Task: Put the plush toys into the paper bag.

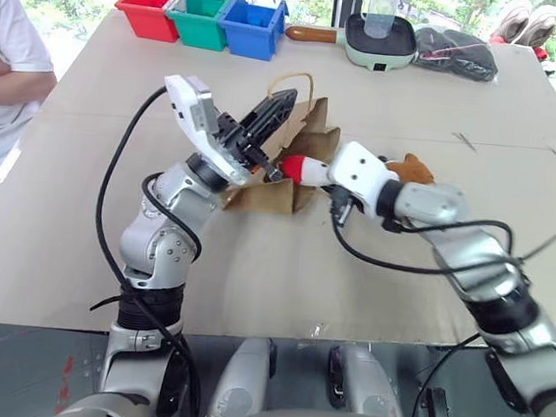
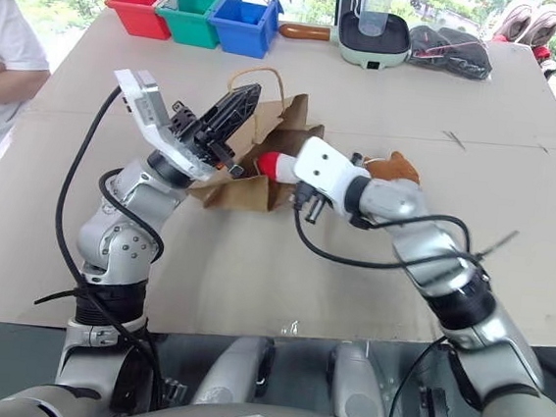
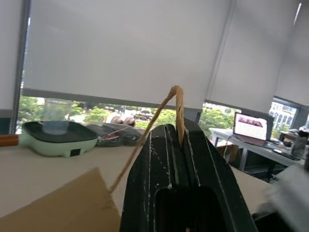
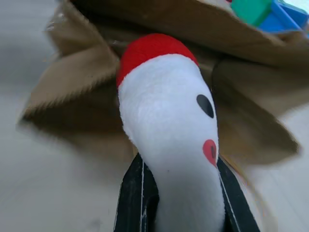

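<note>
- White plush toy [image 4: 169, 145] had a red end, one black spot, one red spot.
- Paper bag [image 1: 287, 165] was plain brown.
- Upper-left bins [image 1: 203, 16] were red, green, blue.

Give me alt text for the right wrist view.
The right gripper is shut on the white plush toy, its red end pointing at the crumpled mouth of the paper bag just ahead. Green and blue bins show beyond the bag.
</note>
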Robot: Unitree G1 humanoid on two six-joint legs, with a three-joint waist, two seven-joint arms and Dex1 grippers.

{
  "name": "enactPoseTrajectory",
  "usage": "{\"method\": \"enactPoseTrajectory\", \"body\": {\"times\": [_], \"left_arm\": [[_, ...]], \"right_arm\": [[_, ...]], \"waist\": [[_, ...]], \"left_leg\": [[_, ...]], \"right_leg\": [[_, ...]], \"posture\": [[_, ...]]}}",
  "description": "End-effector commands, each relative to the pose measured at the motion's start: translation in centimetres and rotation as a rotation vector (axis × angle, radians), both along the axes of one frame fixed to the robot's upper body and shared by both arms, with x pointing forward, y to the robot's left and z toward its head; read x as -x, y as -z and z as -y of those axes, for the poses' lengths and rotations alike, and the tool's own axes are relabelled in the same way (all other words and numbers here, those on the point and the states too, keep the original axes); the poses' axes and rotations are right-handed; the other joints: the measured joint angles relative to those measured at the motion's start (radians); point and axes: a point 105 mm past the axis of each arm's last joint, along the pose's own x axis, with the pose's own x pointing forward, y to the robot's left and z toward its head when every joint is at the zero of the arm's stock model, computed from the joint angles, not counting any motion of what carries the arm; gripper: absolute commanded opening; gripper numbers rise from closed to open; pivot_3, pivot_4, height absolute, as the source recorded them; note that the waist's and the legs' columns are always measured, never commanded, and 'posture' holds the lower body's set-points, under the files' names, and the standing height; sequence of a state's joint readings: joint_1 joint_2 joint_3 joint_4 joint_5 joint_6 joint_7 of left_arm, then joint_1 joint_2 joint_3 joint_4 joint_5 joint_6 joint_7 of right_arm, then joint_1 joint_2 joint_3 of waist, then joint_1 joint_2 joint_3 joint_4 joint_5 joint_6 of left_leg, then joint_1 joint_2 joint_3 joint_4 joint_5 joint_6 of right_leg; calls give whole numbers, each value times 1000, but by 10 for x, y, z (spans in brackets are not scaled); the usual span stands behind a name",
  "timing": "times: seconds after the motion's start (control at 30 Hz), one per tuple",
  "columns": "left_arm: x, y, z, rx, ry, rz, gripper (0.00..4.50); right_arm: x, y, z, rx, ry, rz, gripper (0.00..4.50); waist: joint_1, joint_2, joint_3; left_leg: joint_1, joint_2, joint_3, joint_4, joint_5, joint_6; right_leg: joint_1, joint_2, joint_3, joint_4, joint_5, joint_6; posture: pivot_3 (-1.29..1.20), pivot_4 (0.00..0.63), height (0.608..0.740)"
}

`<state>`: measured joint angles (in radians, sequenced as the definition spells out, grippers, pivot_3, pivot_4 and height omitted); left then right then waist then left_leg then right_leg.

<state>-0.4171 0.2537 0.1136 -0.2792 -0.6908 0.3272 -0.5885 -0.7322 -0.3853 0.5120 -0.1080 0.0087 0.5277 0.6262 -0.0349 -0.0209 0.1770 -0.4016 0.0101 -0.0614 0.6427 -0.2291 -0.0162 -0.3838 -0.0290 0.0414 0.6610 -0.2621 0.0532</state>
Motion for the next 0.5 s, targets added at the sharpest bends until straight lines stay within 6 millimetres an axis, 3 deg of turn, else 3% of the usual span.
{"method": "enactPoseTrajectory", "body": {"times": [0.03,0.13,0.27,0.5], "left_arm": [[13,-6,6,2,34,44,0],[14,1,5,-5,26,34,0],[13,5,-7,-11,-24,29,0],[14,10,-17,3,-79,23,0]], "right_arm": [[-9,0,-33,-27,-97,20,11],[-13,13,-48,-52,-154,-44,1254],[-10,10,-28,-82,-148,-53,2666],[25,-25,41,-223,-52,-124,2666]], "waist": [[-2,0,0],[-6,0,0],[11,0,0],[23,1,1]], "left_leg": [[0,0,0,0,0,0],[0,0,0,-1,0,0],[-1,-1,0,-1,0,0],[-10,-1,-3,1,0,0]], "right_leg": [[0,0,0,0,0,0],[-1,0,0,1,0,0],[-1,-1,0,0,0,0],[-9,-3,-2,1,0,0]], "posture": [[0,150,740],[0,150,740],[0,150,740],[0,150,740]]}}
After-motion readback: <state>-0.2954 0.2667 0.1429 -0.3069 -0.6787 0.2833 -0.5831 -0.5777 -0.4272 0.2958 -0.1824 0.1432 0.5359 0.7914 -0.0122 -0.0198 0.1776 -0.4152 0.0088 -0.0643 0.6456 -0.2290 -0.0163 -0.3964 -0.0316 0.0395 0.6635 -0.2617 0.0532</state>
